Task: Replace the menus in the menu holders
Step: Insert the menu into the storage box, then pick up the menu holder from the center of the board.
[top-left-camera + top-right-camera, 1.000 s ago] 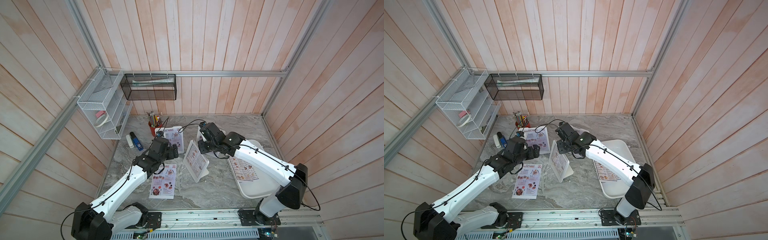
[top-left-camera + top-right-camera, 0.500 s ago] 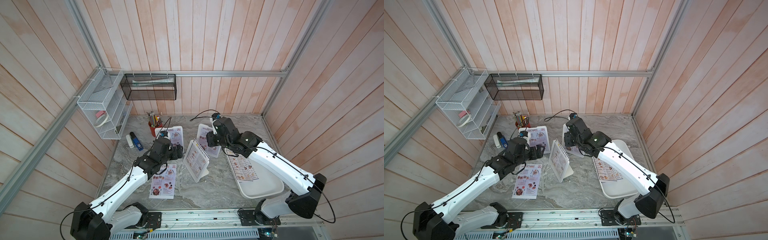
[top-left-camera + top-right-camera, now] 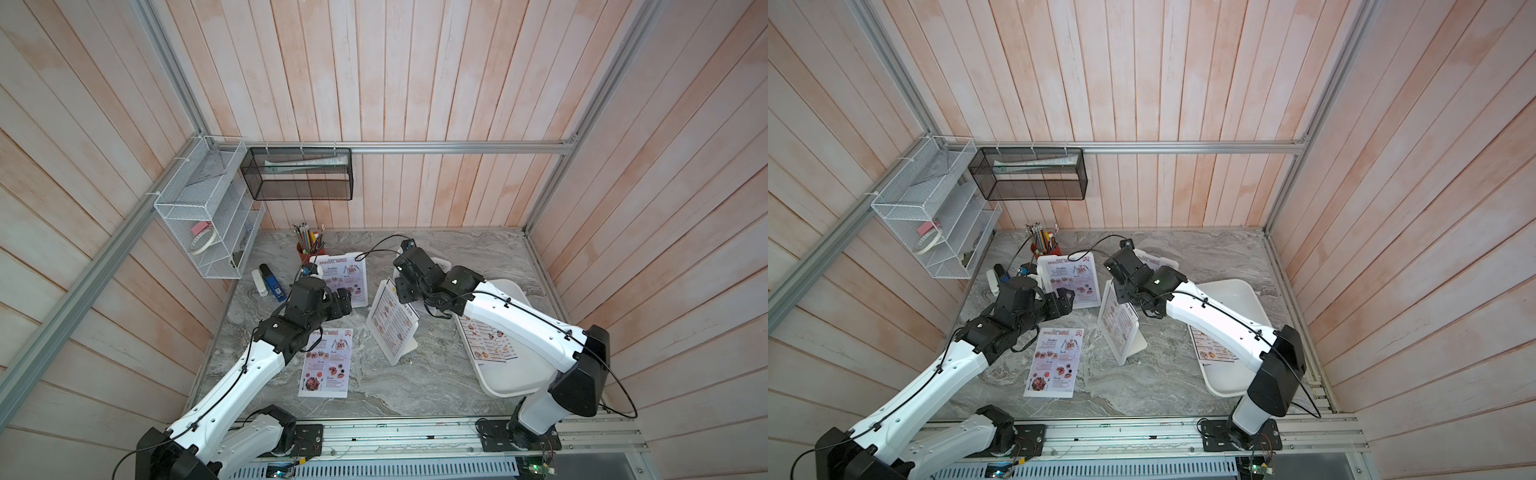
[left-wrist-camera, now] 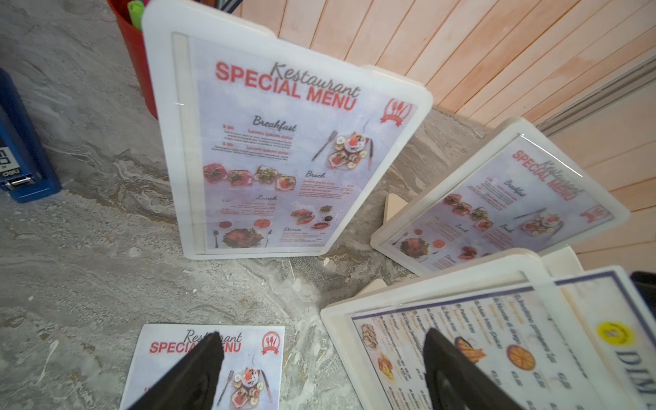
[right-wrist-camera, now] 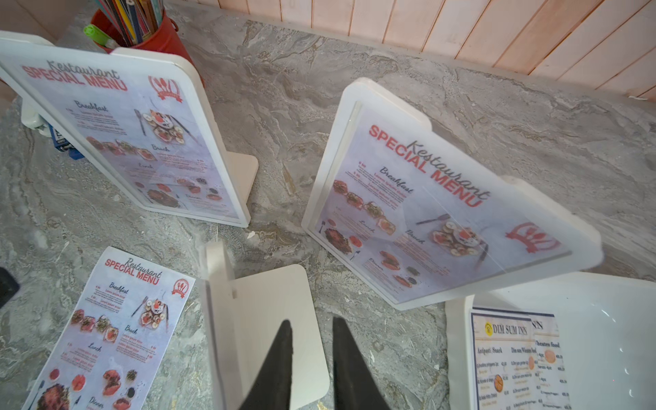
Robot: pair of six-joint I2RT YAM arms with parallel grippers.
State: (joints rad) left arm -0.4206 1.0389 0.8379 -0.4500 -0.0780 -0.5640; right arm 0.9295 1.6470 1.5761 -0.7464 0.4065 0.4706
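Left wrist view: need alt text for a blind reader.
Three white plastic menu holders stand on a grey marble table: two show red-headed Special Menu sheets, the nearest a Dim Sum Inn sheet. A loose Special Menu sheet lies flat by the left arm's open black jaws.

Standing white plastic frames [image 4: 213, 25]: two with red-headed paper Special Menus [image 4: 280, 149], one with Dim Sum Inn sheet [image 4: 497, 337]; loose Special Menu [image 3: 328, 370] flat.
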